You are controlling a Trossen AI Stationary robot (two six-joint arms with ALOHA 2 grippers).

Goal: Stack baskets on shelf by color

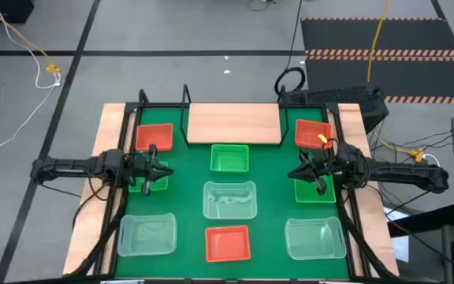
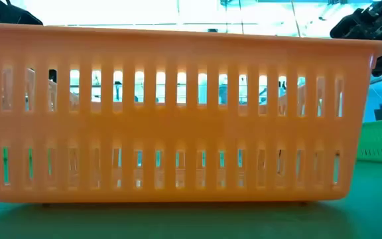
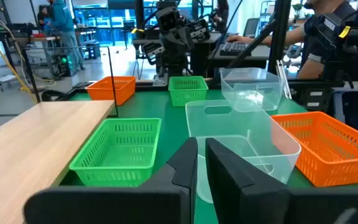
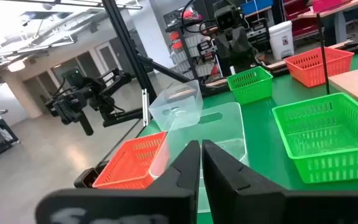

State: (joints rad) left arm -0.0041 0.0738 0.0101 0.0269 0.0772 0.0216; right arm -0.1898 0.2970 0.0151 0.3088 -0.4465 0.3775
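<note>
With the shelf [image 1: 233, 124] bare at the far edge of the green mat [image 1: 270, 217] and all nine baskets unstacked on the mat, the left gripper [image 1: 162, 171] and right gripper [image 1: 295, 174] hover, fingers together, so nothing is begun; the next move calls for opening over a first basket.

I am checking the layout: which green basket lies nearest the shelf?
The middle green basket, just in front of the shelf; the other two green ones sit under the grippers at the sides.
</note>
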